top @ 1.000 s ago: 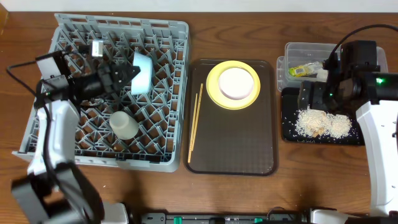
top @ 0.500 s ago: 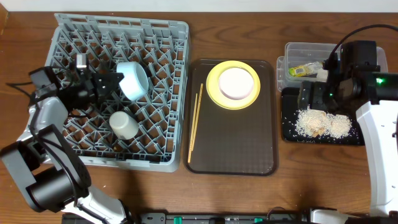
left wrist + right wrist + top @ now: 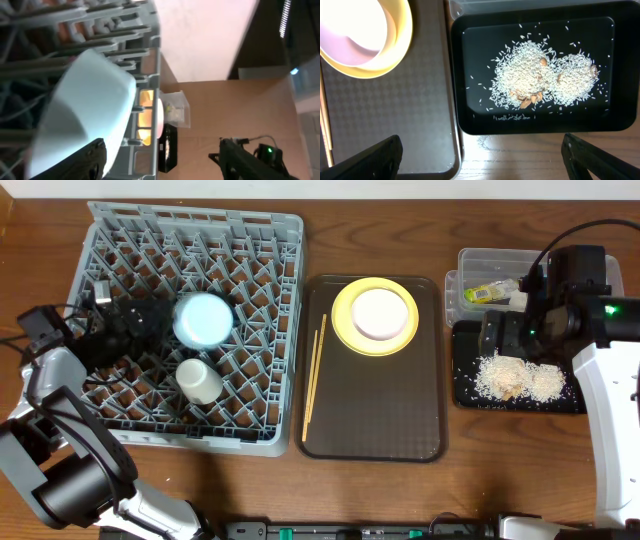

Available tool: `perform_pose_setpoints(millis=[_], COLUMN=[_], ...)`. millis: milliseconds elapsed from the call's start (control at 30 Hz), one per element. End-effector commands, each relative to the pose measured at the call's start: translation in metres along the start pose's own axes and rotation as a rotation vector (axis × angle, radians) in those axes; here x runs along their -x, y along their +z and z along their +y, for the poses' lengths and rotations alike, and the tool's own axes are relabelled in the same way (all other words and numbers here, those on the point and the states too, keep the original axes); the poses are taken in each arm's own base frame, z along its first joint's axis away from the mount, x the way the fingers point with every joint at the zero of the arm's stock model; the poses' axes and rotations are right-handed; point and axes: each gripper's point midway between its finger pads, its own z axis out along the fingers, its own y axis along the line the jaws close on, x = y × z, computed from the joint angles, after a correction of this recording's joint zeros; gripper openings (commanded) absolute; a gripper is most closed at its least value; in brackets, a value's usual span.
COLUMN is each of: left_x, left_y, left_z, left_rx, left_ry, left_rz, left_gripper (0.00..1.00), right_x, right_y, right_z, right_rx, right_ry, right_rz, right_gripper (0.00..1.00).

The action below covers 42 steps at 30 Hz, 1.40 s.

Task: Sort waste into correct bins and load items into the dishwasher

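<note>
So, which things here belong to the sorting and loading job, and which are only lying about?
Job: dish rack, blue bowl, cream cup, yellow plate, white bowl, chopsticks, wrapper, clear tub, black tray, rice crumbs.
Lying about: brown serving tray.

robot lab, cabled arms (image 3: 608, 375), wooden table (image 3: 480, 475)

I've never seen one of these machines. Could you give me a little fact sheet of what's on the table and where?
grey rack: holds the light blue bowl and the cream cup
brown tray: yellow plate with white bowl on it; chopsticks along its left side
clear tub: yellow-green wrapper inside
black tray: rice crumbs piled inside
left fingers: open, beside the light blue bowl
right fingers: open, empty, over the black tray
</note>
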Motion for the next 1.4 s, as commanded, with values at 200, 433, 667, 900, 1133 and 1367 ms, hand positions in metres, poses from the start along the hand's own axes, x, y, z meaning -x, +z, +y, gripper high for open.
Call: perform_pose_setpoints(millis=[200, 433, 667, 900, 1133, 1367], left_x=[0.004, -0.011, -0.059, -0.102, -0.119, -0.158], left_y=[-0.004, -0.004, 0.029, 0.080, 0.140, 0.231], left_z=[-0.018, -0.063, -0.096, -0.131, -0.163, -0.144], left_rx=[0.057, 0.300, 0.613, 0.708, 0.747, 0.648], left_ry=[0.087, 0.270, 0.531, 0.732, 0.888, 1.129], left_rz=[-0.028, -0.087, -0.076, 0.035, 0.118, 0.293], left_gripper=[0.81, 0.88, 0.90, 0.91, 0.90, 0.91], right_x=[0.003, 0.004, 0.005, 0.002, 0.002, 0.002], right_y=[-0.005, -0.005, -0.007, -0.008, -0.008, -0.008], right_z=[-0.001, -0.006, -0.029, -0.042, -0.044, -0.044], right_rx=[-0.009, -0.034, -0.144, -0.162, -0.163, -0.163], right_ry=[0.009, 0.012, 0.072, 0.118, 0.122, 0.122], right_rz=[-0.014, -0.018, -0.029, -0.020, -0.018, -0.017], right_gripper=[0.99, 0.99, 0.99, 0.99, 0.99, 0.99])
